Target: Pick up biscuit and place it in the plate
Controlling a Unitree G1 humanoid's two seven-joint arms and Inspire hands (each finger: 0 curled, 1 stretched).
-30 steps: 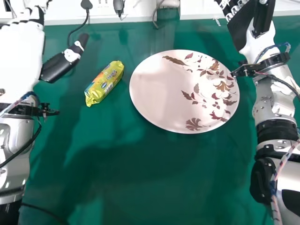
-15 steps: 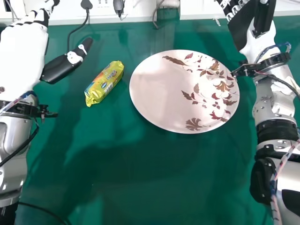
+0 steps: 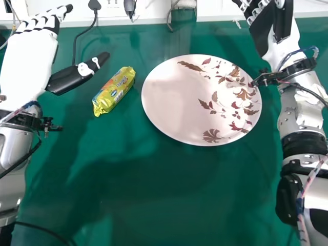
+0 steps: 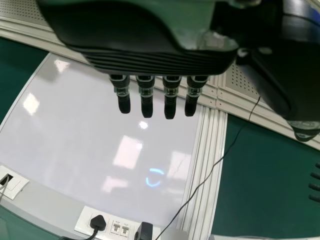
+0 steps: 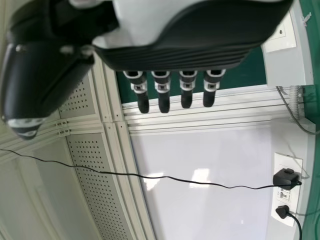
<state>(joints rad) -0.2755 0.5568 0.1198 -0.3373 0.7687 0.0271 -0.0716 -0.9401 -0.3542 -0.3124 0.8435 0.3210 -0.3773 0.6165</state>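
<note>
In the head view, the biscuit packet (image 3: pixel 114 90) is lying slantwise on the glossy green table (image 3: pixel 154 195), its crinkled yellow wrapper bearing printed lettering. Right of it, the round, smooth plate (image 3: pixel 171 102) is displaying brown and maroon leaves. The left hand (image 3: pixel 25 66), released, is hovering left of the packet, apart from it; the right hand (image 3: pixel 262 36), likewise released, is hanging beyond the plate's right side. In the left wrist view, straight fingers (image 4: pixel 170 106) are pointing across a shiny whiteboard (image 4: pixel 90 140) reflecting lights. In the right wrist view, straight fingers (image 5: pixel 163 102) are extending near perforated panels (image 5: pixel 95 185), a thin black cable (image 5: pixel 175 178) running past
</note>
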